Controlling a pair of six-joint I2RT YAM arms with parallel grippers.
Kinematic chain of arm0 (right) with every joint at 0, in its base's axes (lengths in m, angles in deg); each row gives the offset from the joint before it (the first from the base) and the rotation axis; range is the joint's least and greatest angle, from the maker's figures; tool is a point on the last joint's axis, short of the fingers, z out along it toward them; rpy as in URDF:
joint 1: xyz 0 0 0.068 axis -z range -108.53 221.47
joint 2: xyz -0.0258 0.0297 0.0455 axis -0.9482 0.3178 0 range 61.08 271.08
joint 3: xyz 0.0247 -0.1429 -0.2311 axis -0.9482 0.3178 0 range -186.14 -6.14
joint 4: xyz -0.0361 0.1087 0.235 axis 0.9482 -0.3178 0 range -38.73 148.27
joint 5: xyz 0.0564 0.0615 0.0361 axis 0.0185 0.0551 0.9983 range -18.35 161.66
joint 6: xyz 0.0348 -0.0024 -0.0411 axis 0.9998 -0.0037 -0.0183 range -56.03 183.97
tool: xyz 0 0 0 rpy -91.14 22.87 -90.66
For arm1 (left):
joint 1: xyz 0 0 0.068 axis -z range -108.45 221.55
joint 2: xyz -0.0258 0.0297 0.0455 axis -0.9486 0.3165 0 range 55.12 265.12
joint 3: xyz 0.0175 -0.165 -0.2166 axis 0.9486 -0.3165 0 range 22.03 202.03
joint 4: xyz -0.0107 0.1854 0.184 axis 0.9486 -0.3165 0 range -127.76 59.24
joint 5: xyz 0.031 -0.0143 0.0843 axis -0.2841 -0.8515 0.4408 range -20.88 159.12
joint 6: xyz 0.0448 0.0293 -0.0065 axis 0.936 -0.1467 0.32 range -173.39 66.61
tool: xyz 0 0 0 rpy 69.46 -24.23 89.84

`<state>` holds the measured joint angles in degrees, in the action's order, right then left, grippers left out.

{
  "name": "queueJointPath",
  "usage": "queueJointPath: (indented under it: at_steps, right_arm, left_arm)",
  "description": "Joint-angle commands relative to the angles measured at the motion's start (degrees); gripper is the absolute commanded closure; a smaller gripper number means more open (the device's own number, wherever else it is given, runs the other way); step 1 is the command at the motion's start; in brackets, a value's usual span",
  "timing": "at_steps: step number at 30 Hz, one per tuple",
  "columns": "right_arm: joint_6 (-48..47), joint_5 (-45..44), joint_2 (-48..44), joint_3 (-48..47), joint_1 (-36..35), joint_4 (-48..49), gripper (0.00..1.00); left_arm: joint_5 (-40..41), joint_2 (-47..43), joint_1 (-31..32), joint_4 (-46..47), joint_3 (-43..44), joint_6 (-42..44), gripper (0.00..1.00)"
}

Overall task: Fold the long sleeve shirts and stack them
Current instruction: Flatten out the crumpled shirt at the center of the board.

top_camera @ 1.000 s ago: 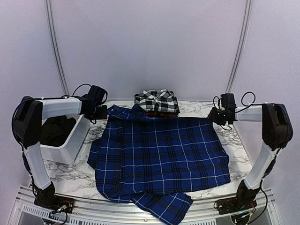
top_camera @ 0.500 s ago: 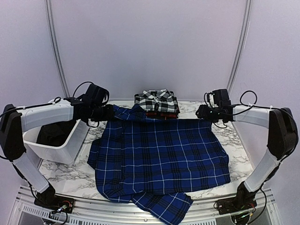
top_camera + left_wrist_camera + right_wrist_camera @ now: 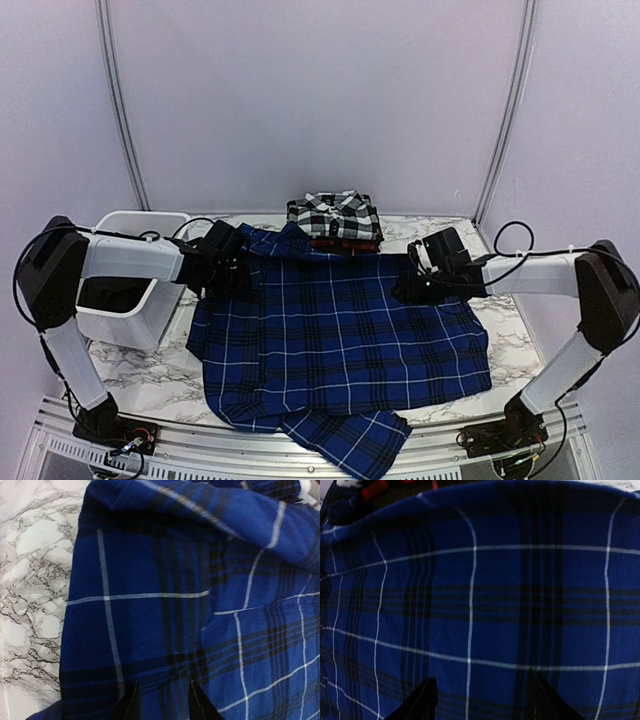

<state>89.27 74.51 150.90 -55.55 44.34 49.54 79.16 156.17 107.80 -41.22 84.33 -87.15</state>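
A blue shirt lies spread flat across the middle of a marble bench. At 12 o'clock, touching its far edge, sits a folded stack: a check shirt on top of a red shirt. At 9 o'clock a white tub stands just beside the blue shirt, with dark cloth inside.

The left tool is low over the blue shirt's far-left corner at 10 o'clock. Its fingers are parted, with flat plaid showing between them and nothing pinched. The right tool is over the far-right part at 2 o'clock. Its fingers are spread wide and released above the cloth.

A second ago both tools hung outside the shirt, at the far corners of the bench. They have since swung inward over the cloth. The left arm still crosses over the tub, but the tub's far rim now shows. The shirt lies as it did.

One sleeve hangs over the near edge at 6 o'clock. Bare marble shows at 3 o'clock, at 7 o'clock, and in the far-right corner. The tub closes off the left side, and the stack closes off the far middle.
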Motion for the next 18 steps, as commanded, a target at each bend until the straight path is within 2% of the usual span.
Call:
queueJointPath:
  at_steps: [1, 11, 18]
  right_arm:
    - [1.6, -0.7, -6.8, 3.0, -4.8, -2.6, 0.43]
    - [2.7, 1.9, -23.9, 11.2, -21.6, -12.9, 0.33]
    - [9.8, 2.4, -33.3, 13.8, -36.4, -23.4, 0.29]
  left_arm:
    - [2.1, 2.9, -2.6, 1.1, -2.0, -1.0, 0.67]
    - [1.7, 8.4, -7.6, -0.2, 1.2, 1.5, 0.66]
    - [1.3, 10.7, -8.6, -1.5, 5.1, 3.9, 0.65]
